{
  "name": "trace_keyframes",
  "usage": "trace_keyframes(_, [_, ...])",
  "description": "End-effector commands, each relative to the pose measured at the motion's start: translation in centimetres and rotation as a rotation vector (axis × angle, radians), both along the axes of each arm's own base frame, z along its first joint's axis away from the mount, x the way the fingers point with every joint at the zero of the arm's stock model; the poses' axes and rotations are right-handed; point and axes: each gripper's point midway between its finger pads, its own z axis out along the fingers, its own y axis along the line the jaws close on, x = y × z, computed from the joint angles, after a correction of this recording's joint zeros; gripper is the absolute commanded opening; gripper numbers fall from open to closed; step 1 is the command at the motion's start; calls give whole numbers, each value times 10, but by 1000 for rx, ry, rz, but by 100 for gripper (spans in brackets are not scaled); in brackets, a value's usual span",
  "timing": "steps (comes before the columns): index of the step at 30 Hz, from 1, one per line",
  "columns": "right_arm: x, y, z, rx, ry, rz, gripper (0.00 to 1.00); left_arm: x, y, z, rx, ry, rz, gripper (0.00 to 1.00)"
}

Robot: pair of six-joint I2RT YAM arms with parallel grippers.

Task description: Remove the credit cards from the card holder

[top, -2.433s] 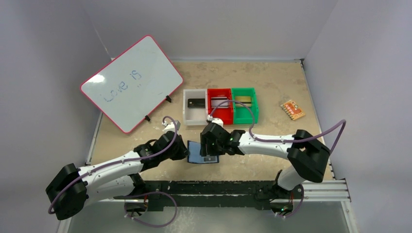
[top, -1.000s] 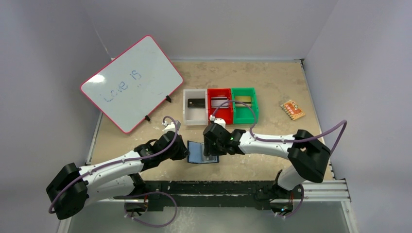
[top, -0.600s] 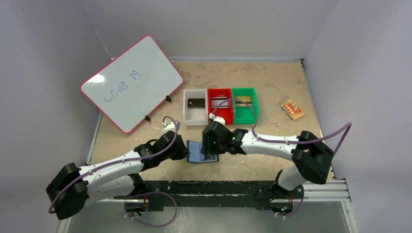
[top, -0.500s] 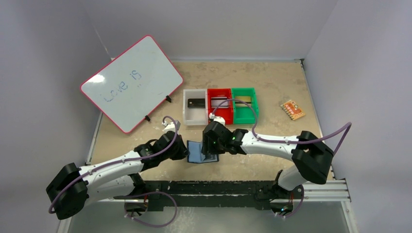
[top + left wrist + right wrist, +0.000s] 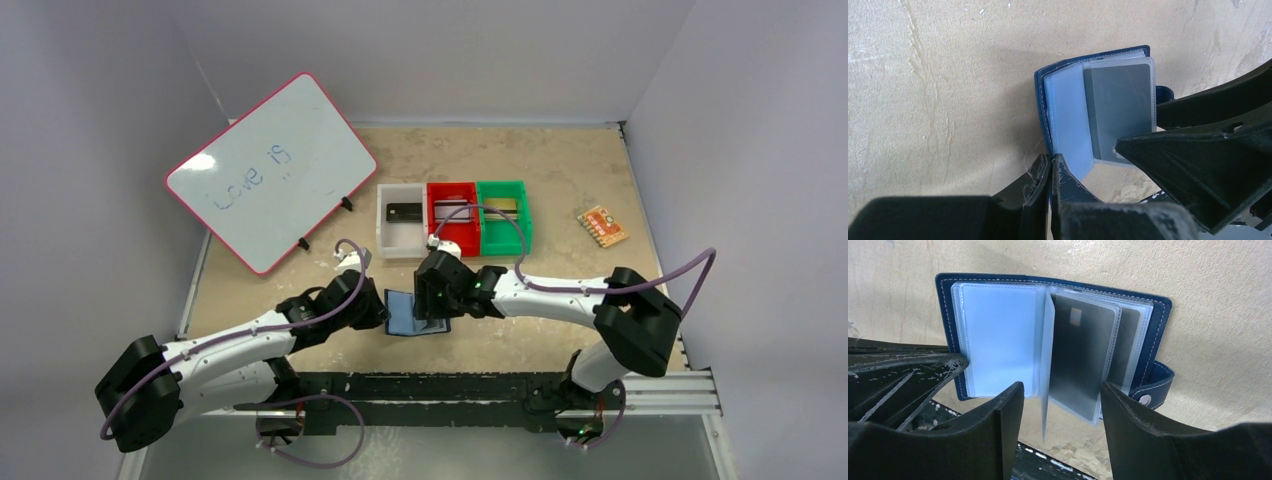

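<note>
Soft even overhead light, mild shadows.

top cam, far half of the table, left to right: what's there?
whiteboard → white bin → red bin → green bin → orange piece

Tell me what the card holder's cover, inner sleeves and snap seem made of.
The card holder cover: navy leather or imitation, matte, with white stitching along the edge. The sleeves: thin clear plastic, glossy, with a dark card showing through. The snap: probably metal, a small shiny silver disc.
</note>
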Motion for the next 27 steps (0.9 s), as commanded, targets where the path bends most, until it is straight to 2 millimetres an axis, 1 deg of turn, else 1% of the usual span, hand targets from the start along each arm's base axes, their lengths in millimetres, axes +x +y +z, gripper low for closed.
trace_keyframes(1, [12, 23, 21, 81, -49, 16, 61, 5, -10, 11, -37, -34, -16, 0])
trace_keyframes(7, [12, 28, 26, 94, -66, 55, 67, 6, -12, 12, -43, -34, -20, 0])
trace_keyframes(10, [13, 28, 24, 69, -67, 67, 70, 7, -14, 13, -44, -32, -24, 0])
trace_keyframes(12, [14, 27, 21, 47, -64, 73, 71, 7, -14, 12, -41, -33, -24, 0])
trace_keyframes(15, [11, 20, 9, -10, -49, 75, 71, 7, -15, 12, -41, -34, -27, 0])
trace_keyframes(16, [15, 26, 17, 0, -61, 76, 71, 7, -14, 12, -41, -34, -26, 0])
trace_keyframes(22, [14, 23, 10, -68, -61, 70, 72, 7, -14, 10, -39, -31, -24, 0])
trace_keyframes(27, [10, 37, 16, -18, -65, 112, 73, 6, -14, 9, -38, -29, -25, 0])
